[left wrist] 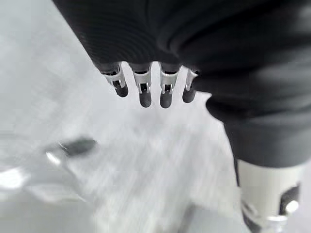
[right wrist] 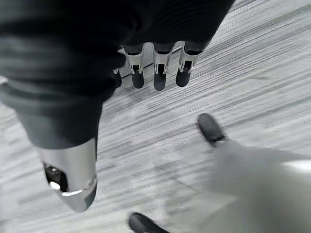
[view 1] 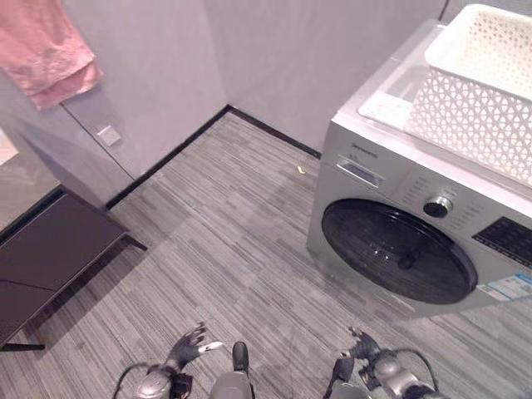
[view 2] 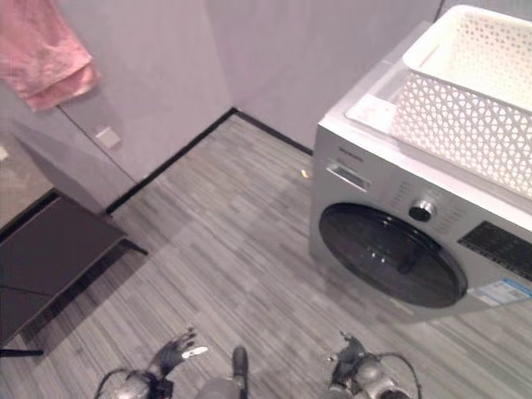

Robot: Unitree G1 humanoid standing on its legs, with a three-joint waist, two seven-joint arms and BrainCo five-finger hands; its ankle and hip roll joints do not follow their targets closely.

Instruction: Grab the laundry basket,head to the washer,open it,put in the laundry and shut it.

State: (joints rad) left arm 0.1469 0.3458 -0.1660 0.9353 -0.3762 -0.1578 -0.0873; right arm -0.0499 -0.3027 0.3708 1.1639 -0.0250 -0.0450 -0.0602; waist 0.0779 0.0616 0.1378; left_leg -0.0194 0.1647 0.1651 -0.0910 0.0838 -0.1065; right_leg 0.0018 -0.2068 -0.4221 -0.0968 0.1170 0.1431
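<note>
Along the bottom edge of the frame, the left hand [view 1: 184, 347] and the right hand [view 1: 366, 347] hang low over the grey striped floor [view 1: 224, 241], both empty; each wrist view shows the fingers [left wrist: 141, 90] loosely extended, relaxed rather than clenched, with the thumb set apart, and the right hand's fingers [right wrist: 159, 73] pointing down at the floor planks. At the left of the frame, a dark low bench [view 1: 50, 258] stands against the wall. Farther in, at the right, the silver front-loading washing machine [view 1: 391, 199] stands with its round dark door [view 1: 397, 249] shut and facing down-left in the frame toward the open floor; a knob [view 1: 438, 205] and a dark control panel [view 1: 507, 239] sit above the door. On its top, in the upper right corner, rests the white perforated laundry basket [view 1: 474, 100], upright, its long axis running toward the lower right, well apart from both hands. A small yellowish scrap [view 1: 301, 169] lies on the floor near the machine's far corner. In the upper left, a pink towel [view 1: 46, 50] hangs against the grey wall [view 1: 158, 75].
</note>
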